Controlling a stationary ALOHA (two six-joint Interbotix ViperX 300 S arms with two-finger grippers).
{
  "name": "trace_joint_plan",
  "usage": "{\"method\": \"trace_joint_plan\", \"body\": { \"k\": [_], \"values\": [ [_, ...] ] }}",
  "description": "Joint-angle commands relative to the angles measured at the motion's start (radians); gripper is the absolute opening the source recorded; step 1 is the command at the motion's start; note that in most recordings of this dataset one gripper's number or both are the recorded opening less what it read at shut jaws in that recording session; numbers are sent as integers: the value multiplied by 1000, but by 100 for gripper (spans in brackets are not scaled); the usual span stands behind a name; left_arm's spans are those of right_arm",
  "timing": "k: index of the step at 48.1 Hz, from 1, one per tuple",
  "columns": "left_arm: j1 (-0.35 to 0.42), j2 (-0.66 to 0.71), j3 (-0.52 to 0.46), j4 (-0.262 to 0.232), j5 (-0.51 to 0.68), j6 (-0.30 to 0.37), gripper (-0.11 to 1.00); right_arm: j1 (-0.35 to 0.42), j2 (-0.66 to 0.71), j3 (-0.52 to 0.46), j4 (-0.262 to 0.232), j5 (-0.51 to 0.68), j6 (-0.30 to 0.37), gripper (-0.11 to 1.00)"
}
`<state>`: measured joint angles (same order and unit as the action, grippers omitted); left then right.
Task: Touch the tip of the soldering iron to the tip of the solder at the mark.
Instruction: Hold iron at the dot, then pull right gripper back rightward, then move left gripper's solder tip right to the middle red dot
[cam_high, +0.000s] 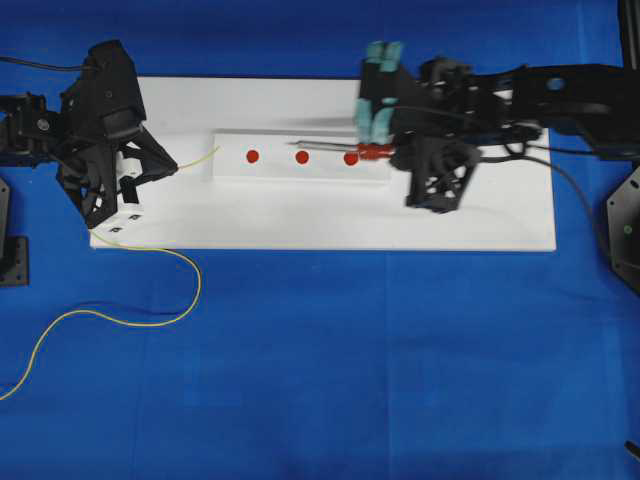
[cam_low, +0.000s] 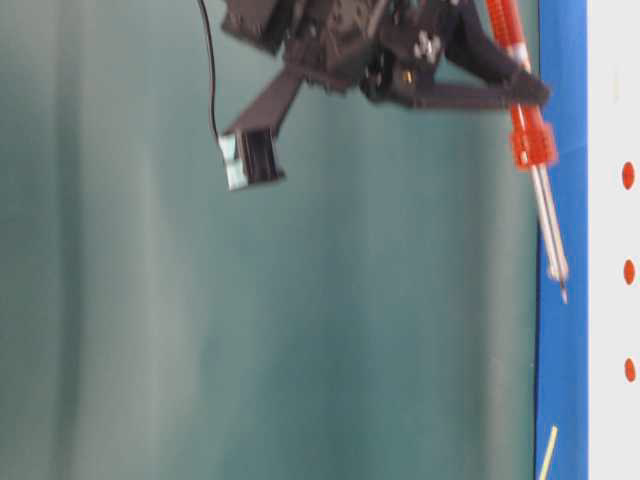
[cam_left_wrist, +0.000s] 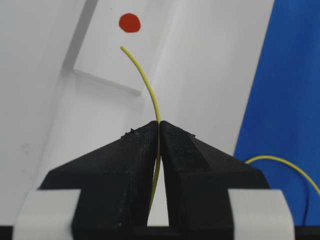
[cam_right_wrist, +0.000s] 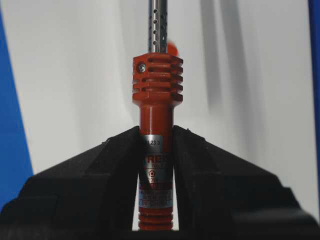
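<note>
While three red dots (cam_high: 302, 157) show, each claw pinches one item: solder (cam_left_wrist: 145, 80), iron (cam_right_wrist: 156, 125).

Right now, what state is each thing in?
soldering iron: clamped in right gripper, tip over the raised strip, off the solder.
solder: pinched in left gripper, free end short of the nearest red mark.
raised strip: flat on white board.
</note>
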<state>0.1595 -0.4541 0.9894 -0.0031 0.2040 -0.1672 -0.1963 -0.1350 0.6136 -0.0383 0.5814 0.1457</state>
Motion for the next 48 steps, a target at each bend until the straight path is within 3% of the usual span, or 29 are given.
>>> {"method": "trace_joint_plan", "body": {
  "k": [1, 9, 27, 34, 48],
  "values": [
    [-2, -8, -11, 2, -5, -2, 3, 2, -49, 14, -23, -3, 26, 8],
    [-2, -2, -15, 2, -8, -2, 3, 0, -72, 38, -49, 0, 58, 8],
    [-5, 20, -34, 2, -49, -3, 3, 0, -74, 41, -57, 8, 57, 8],
    [-32, 100, -95, 2, -109, 3, 3, 2, -74, 40, -57, 5, 57, 8],
    [-34, 307, -275, 2, -92, 12, 3, 2, -74, 46, -57, 6, 55, 8]
  ]
}}
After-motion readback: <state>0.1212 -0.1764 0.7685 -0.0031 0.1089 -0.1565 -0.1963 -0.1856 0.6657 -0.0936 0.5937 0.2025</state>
